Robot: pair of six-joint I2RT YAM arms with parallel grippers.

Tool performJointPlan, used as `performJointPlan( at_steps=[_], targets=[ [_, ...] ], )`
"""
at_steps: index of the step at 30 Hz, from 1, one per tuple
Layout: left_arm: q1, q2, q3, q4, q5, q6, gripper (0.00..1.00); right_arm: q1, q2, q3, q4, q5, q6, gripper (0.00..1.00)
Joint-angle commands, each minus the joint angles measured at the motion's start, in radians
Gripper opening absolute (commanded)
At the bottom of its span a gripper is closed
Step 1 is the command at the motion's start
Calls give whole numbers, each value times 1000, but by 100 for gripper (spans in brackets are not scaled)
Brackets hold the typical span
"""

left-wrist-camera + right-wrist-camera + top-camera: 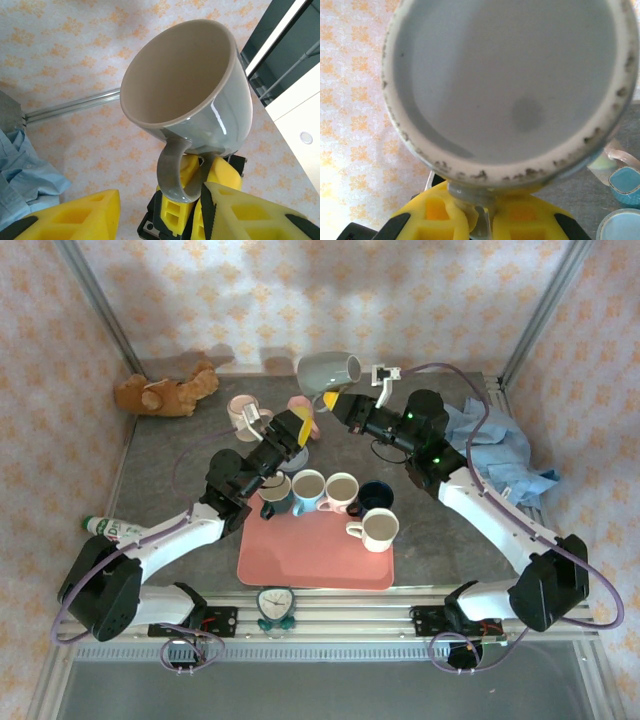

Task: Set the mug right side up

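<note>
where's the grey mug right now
Top view: the grey mug is held tilted at the far centre by the right gripper, right of the teddy bear.

A robotics lab test cell: silver aluminium frame posts (pixel 98 302) and cream floral-patterned wall panels (pixel 420 290) stand behind the right gripper (pixel 333 398), with a dark grey matted table (pixel 170 455) below it.

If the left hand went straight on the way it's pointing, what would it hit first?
Probably the handle of the grey ceramic mug, held in the air by the right hand just ahead of the left hand. Depth is unclear; the right hand's yellow fingers might come first.
</note>
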Motion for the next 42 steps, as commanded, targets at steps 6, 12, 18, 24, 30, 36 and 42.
performJointPlan(
  at_steps=[6,12,18,24,30,36,42],
  targets=[
    [-16,1,68,80,-20,-22,46,15,-56,10,128,-43,9,0],
    [-27,14,85,79,-17,-15,43,23,-52,12,134,-66,9,0],
    [-30,28,89,87,-17,-20,41,27,-52,7,146,-62,33,0],
    [-36,50,91,125,-22,-38,37,36,-49,-22,199,-31,81,0],
    [-36,57,96,148,-39,-39,34,38,-40,-46,239,-22,113,0],
    [-35,64,99,162,-55,-44,26,40,-35,-52,246,-25,112,0],
    [-35,80,98,177,-56,-52,10,40,-46,-67,237,5,96,0]
  ],
)
